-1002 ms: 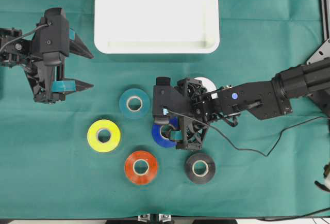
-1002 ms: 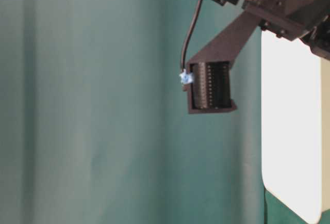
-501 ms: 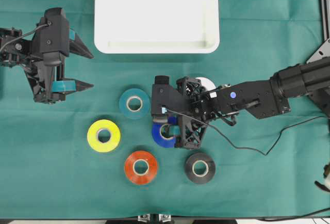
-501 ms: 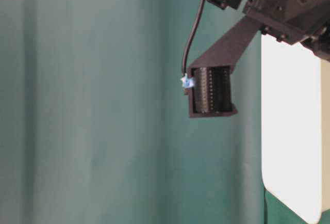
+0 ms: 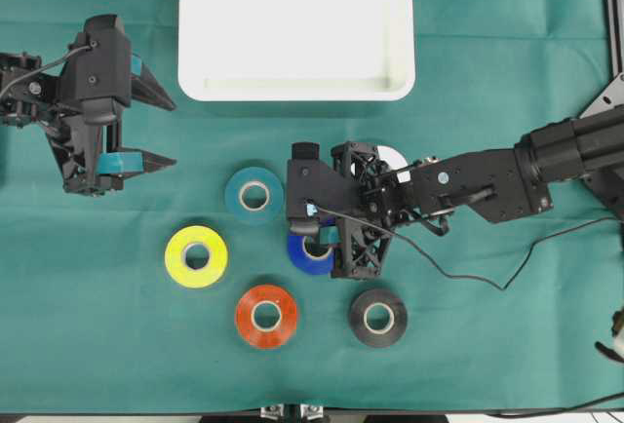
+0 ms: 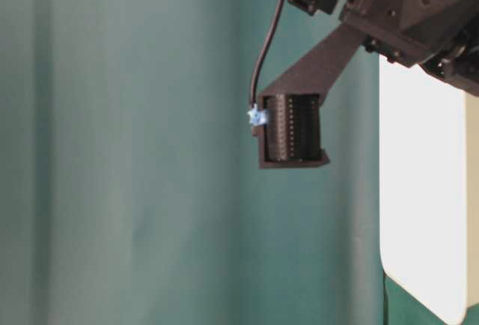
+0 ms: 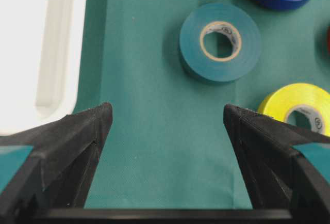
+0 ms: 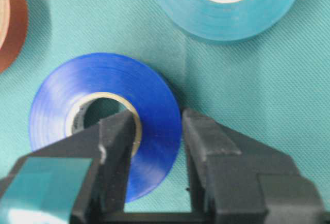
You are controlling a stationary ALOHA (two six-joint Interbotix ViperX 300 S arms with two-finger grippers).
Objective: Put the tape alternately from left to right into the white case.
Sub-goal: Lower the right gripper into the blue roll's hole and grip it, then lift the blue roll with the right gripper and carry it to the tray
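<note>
since the earlier frames the right gripper (image 5: 314,240) has clamped down on the blue tape (image 5: 304,257); its jaws stood spread around the roll before, now one finger sits inside the pale core and the other outside the rim, pinching the roll's wall, clear in the right wrist view (image 8: 103,126). arm shifted only slightly. blue roll lies flat on the green cloth (image 5: 117,345), partly hidden under the gripper from overhead.

left gripper (image 5: 146,131) has not moved, jaws spread wide, nothing between them, parked at the left of the cloth, well apart from the rolls.

white case (image 5: 292,87) at top centre, no tape in it. teal-green tape (image 5: 254,194) just left of the right gripper, yellow tape (image 5: 196,256) further left and lower, red-orange tape (image 5: 266,316) below the blue one, black tape (image 5: 378,317) lower right. white tape (image 5: 395,157) mostly covered by the right arm, only an edge shows.

table-level view shows only part of an arm over the cloth with the case edge (image 6: 419,190) at right.
</note>
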